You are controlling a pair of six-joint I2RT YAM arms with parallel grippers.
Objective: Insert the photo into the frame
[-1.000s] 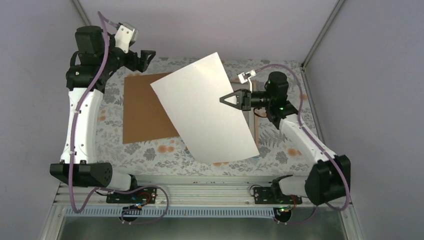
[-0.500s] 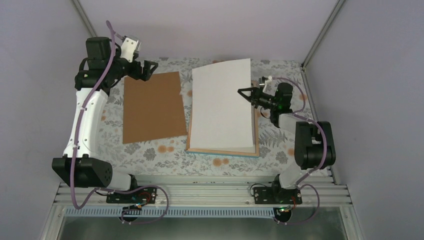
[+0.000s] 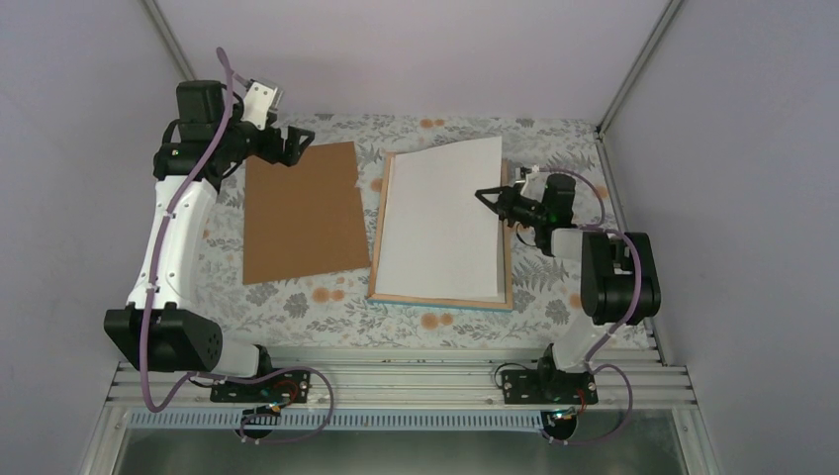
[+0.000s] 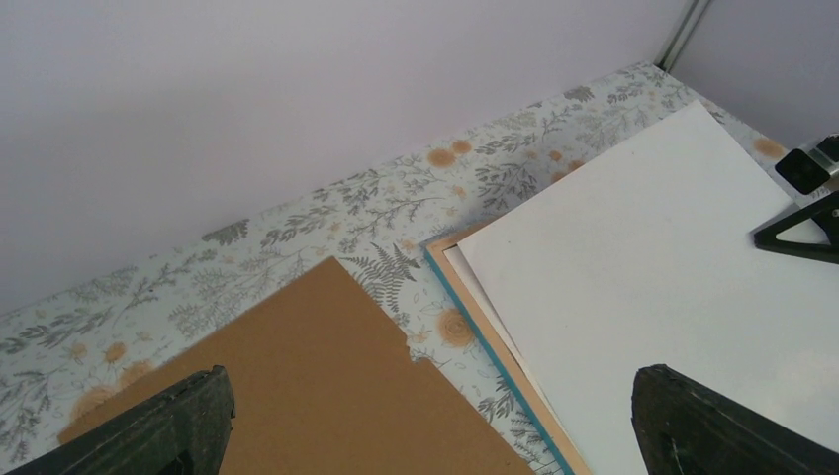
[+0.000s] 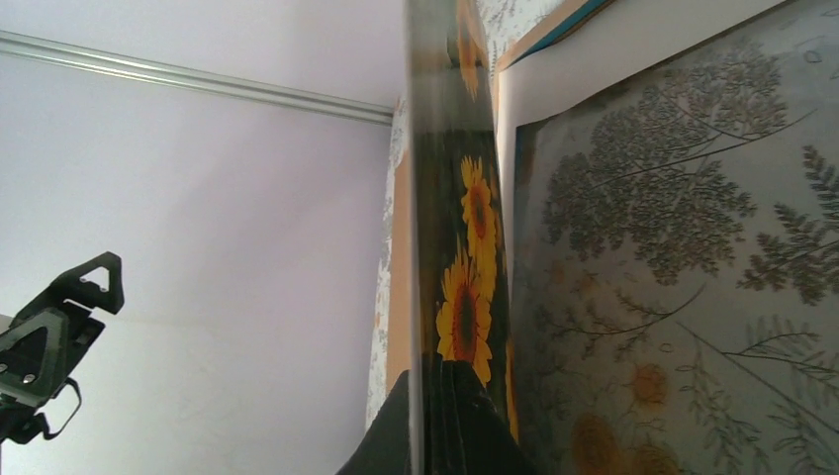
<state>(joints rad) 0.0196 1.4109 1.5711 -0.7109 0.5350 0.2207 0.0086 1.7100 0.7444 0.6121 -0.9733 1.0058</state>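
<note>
Booth: Photo point(image 3: 440, 223) down over the frame point(image 3: 440, 300) now, white back up. A second ago it hangs high and slewed, one corner out over the board point(image 3: 297, 213) left of the frame. Now it lies almost square on the frame.

Floor: Right gripper point(image 3: 492, 198)?

Booth: Clamped on the photo's right edge, toward the frame's far end. The wrist view has the sheet edge-on between the fingers, with the sunflowers facing down at a white mat point(image 5: 613, 54) inside the frame.

Floor: Seated, then?

Booth: Not yet, I'd say. The far right corner pokes past the frame's far rail. The gripped edge rides a little above the frame's right rail. The near edge looks to sit inside the frame's near rail.

Floor: Left gripper point(image 3: 297, 142)?

Booth: Jaws wide apart, holding nothing. It hovers by the board's far corner, well left of the frame, and has come down noticeably in the last second.

Floor: What does that mean for the job?

Booth: The big swing is done and fine work remains. I'd expect a short slide toward the frame's near rail, a slight twist to square the far edge, then a release. The risk is that paper pushed from one edge may buckle instead of sliding.
</note>
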